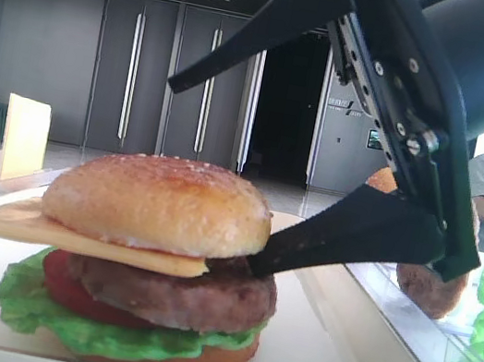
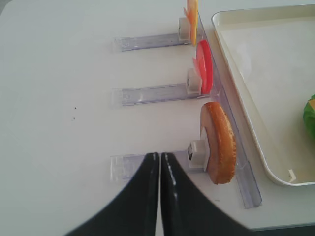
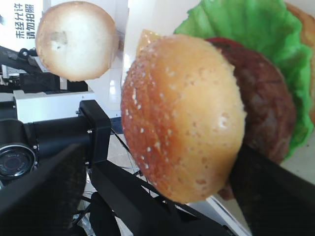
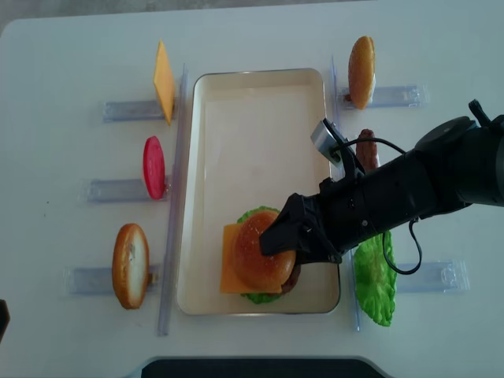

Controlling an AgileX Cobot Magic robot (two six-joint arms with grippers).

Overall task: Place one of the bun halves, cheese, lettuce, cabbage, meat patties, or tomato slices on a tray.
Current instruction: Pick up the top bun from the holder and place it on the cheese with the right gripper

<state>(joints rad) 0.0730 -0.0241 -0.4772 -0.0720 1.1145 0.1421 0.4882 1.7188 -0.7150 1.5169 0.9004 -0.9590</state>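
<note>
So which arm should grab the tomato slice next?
Probably the left. Its pincer waits shut beside the rack holding the bun half next to the tomato slice. The right pincer is across the tray, open around the burger's top bun.

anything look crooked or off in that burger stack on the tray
Yes. The cheese is skewed, jutting well past the top bun on one side, and the meat patty sits shifted toward the open right gripper. Nothing looks spilled or damaged.
</note>
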